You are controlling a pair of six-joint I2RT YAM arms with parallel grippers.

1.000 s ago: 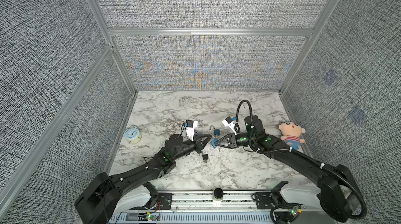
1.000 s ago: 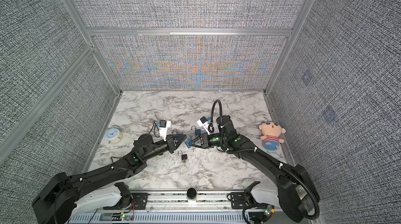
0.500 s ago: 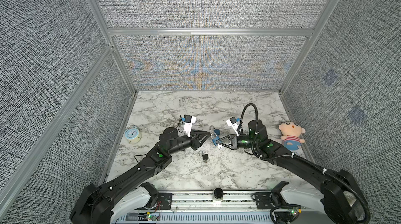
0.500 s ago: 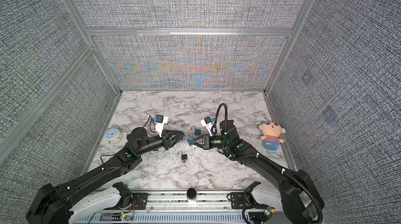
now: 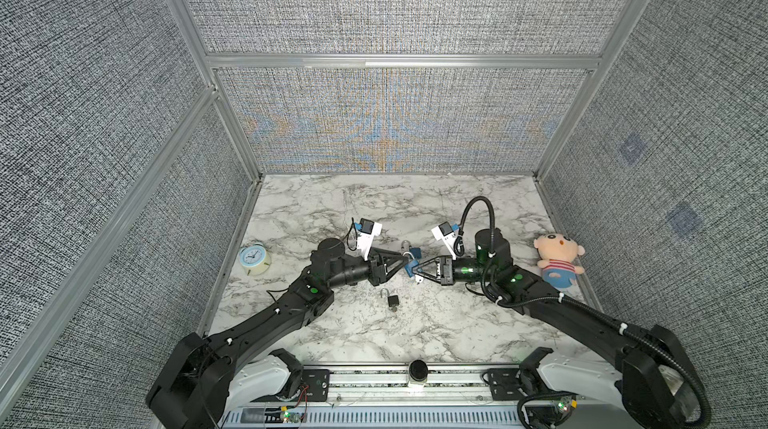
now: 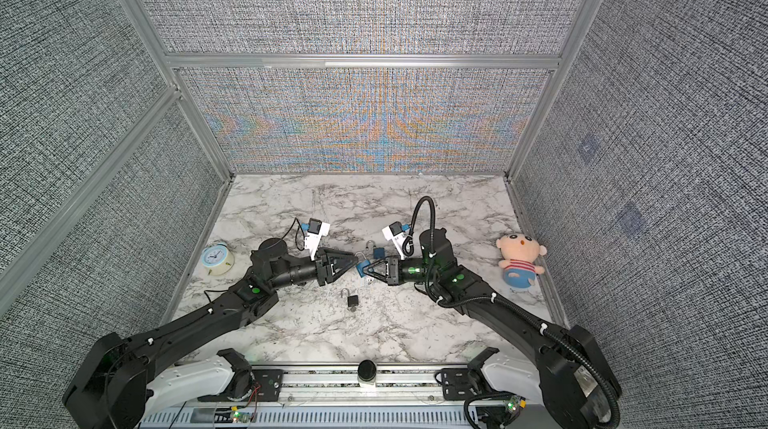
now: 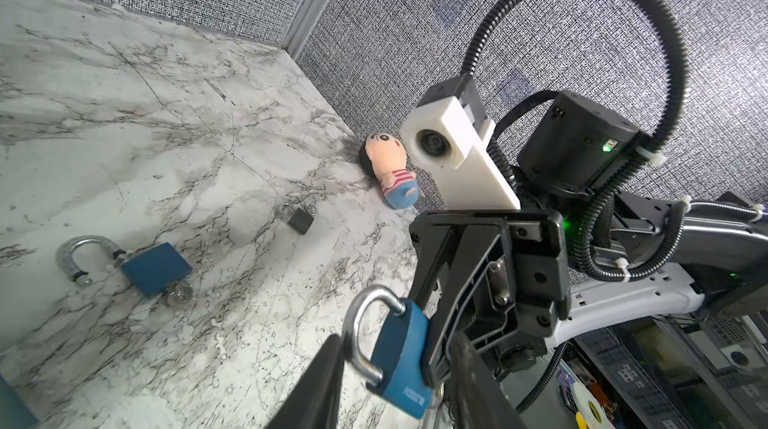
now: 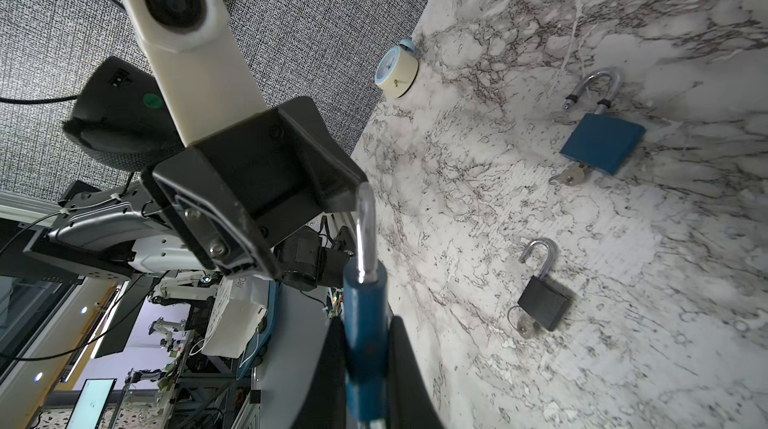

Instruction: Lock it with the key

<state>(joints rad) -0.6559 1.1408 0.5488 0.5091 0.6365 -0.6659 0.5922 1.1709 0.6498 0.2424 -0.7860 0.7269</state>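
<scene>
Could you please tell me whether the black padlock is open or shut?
Open: the black padlock has one shackle end clear of its body.

The worktop (image 5: 436,335) is a white marble-patterned slab with grey veins, closed in by grey fabric walls on three sides. Several things lie on it. A pale alarm clock (image 5: 254,258) with a blue dial sits close to the left wall. A plush doll (image 5: 557,258) in a striped shirt lies face up near the right wall. Around the middle a blue padlock (image 8: 600,142) lies flat, its shackle open and a silver key (image 8: 571,175) in its base. Nearer the front edge lies a smaller black padlock (image 8: 544,302), shackle also open, with a second key (image 8: 524,327) in its base. These two padlocks lie near each other without touching, well apart from clock and doll.
</scene>
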